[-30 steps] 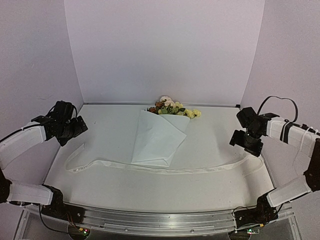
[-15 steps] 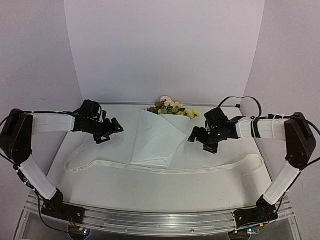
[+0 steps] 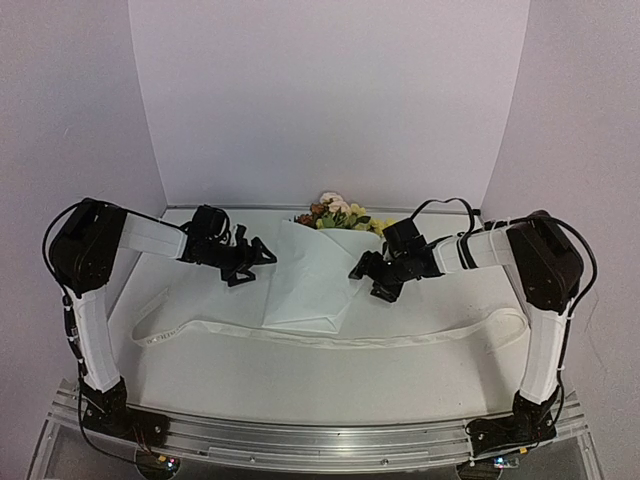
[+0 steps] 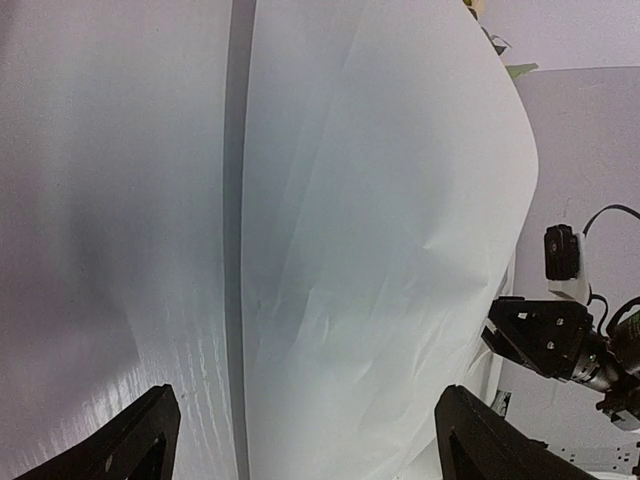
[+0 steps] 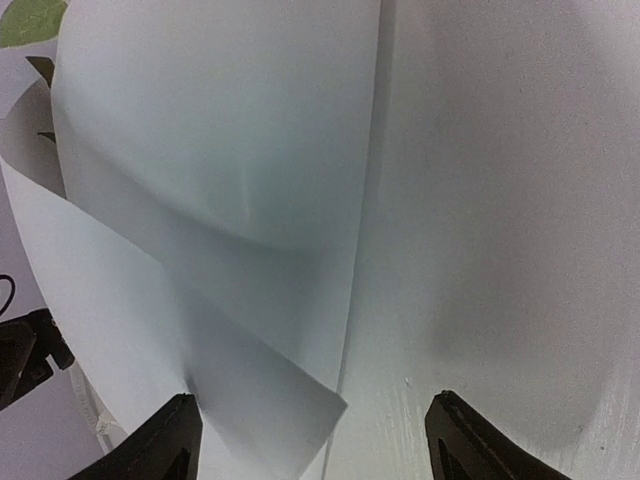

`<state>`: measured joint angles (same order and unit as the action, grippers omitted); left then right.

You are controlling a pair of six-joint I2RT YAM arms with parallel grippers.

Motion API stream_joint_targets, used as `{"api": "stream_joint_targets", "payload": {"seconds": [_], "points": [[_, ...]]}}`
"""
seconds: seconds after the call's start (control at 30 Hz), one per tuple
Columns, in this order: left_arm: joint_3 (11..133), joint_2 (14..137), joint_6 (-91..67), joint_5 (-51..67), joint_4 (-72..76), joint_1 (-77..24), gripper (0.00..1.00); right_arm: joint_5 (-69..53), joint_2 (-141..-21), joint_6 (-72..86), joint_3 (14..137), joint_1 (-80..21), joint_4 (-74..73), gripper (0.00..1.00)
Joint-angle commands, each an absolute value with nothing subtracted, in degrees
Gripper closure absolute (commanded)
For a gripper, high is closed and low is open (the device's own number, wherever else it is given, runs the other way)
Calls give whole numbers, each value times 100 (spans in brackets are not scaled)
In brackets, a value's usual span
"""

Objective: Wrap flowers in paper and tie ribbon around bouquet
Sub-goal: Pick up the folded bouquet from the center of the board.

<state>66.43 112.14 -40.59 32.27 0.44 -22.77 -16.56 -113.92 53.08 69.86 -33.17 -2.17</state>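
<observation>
The bouquet lies in the middle of the table, a folded cone of white paper (image 3: 313,275) with the flowers (image 3: 338,212) showing at its far rim. The cream ribbon (image 3: 400,341) runs flat across the table, passing the cone's near tip. My left gripper (image 3: 264,257) is open at the paper's left edge; in the left wrist view the paper (image 4: 380,250) fills the span between the open gripper (image 4: 300,440) fingers. My right gripper (image 3: 360,271) is open at the right edge; its view shows the paper's overlapping flap (image 5: 220,150) between the open gripper (image 5: 315,430) fingers. Neither holds anything.
The white table (image 3: 210,370) is enclosed by pale walls at the back and both sides. The ribbon loops near the left edge (image 3: 150,318) and the right edge (image 3: 515,322). The right arm's gripper (image 4: 560,340) shows across the paper in the left wrist view.
Both arms have swung inward from the table's sides to the bouquet's left and right edges. The bouquet and ribbon have not moved.
</observation>
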Motion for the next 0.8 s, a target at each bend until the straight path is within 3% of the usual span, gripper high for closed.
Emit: {"api": "stream_joint_targets", "payload": {"seconds": [0.0, 0.17, 0.4, 0.77], "points": [[7042, 11493, -4124, 3345, 209, -2383, 8, -1737, -11690, 5432, 7312, -3349, 121, 25], [7303, 11756, -4150, 3234, 84, -2483, 10, -1792, -11978, 5513, 7437, -3348, 212, 30], [7497, 12064, -4433, 3259, 105, -2564, 19, -1862, -12218, 5606, 7655, -3345, 256, 43], [7657, 12123, -4966, 3462, 45, -2593, 41, -1992, -12113, 5976, 7930, -3323, 108, 76]]}}
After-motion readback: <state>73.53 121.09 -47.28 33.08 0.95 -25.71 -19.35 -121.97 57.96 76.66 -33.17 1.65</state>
